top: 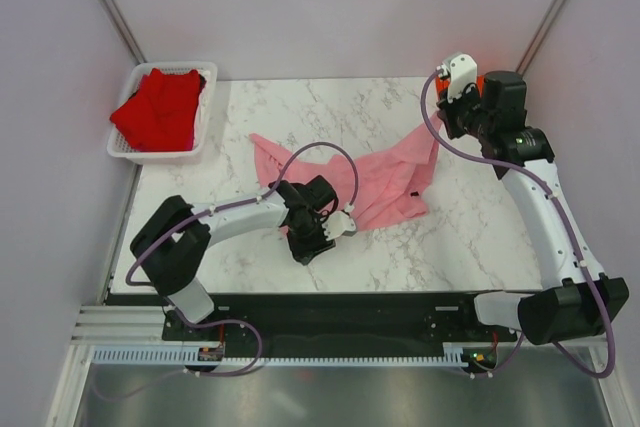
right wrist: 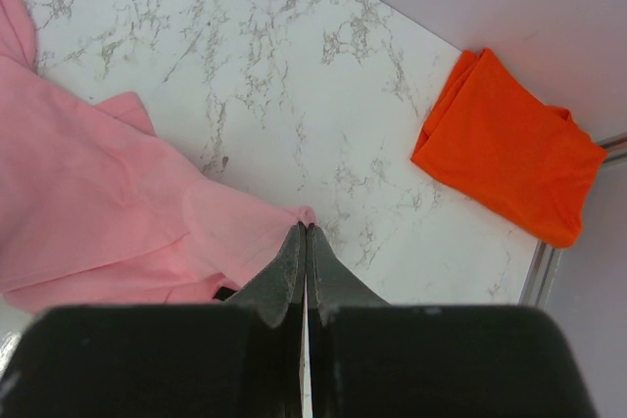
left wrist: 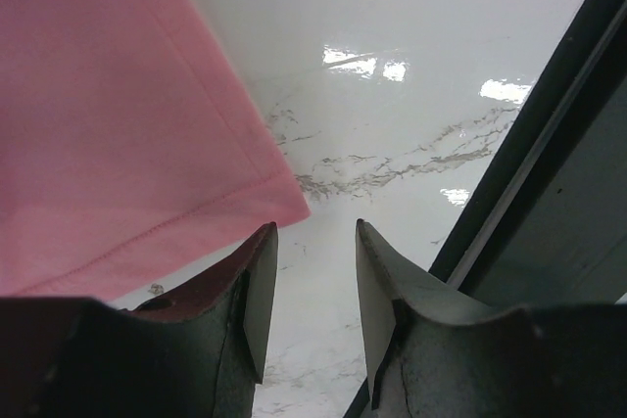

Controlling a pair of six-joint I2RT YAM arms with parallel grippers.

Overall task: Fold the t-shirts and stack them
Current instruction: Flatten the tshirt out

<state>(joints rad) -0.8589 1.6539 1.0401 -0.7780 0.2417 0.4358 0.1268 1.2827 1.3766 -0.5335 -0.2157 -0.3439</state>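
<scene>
- A light pink cloth t-shirt (top: 375, 187) lies unfolded and rumpled across the middle of the white marble-patterned table (top: 330, 107). It runs from a sleeve at centre-left to its right end, which lifts off the surface toward the right arm (top: 540, 197).
- The right jaws are pressed together on a corner of this shirt. In the right wrist view the tip of the pink cloth sits right at the closed fingertips (right wrist: 294, 261), and the rest drapes away to the left.
- The left arm (top: 240, 215) reaches in from the near left, and the left jaws sit low at the shirt's near edge.
- The left jaws stand apart and hold nothing, with bare table showing between them. In the left wrist view the shirt's stitched hem corner lies just beside one dark finger (left wrist: 250, 291); whether it touches that finger cannot be told.
- A small dark tag (top: 411, 195) shows on the right part of the pink cloth.
- A bright orange cloth t-shirt (right wrist: 505, 149) lies folded flat at the far right corner of the table, close to the wall and well apart from the pink one.
- A deep red cloth t-shirt (top: 158, 107) sits heaped in a white plastic mesh basket (top: 150, 155) at the far left corner of the table.
</scene>
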